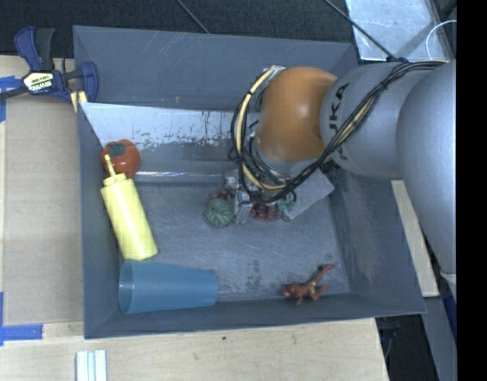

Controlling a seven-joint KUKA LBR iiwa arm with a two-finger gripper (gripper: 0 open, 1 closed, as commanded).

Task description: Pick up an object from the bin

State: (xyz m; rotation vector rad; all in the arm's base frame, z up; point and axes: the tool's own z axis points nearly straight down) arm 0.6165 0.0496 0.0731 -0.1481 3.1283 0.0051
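A big grey arm [402,125] comes in from the right of the frame and points down into the grey bin [88,236]. It has a round orange cover [295,121] with black and yellow cables [247,125] looped around it. The jaws are low down near the middle of the bin, under the orange cover. It is too dark and crowded there to tell if they are open or closed, or if they hold anything.

A small green lump [220,213] lies on the bin floor just to the left of the jaws. A small dark red thing [264,210] lies just to their right.

Far off at the left side, a yellow bottle [128,217] lies tilted, with a red ball [122,157] touching its top end. A blue cup [168,286] lies on its side at the lower left. A little orange toy animal [309,288] lies at the lower right.
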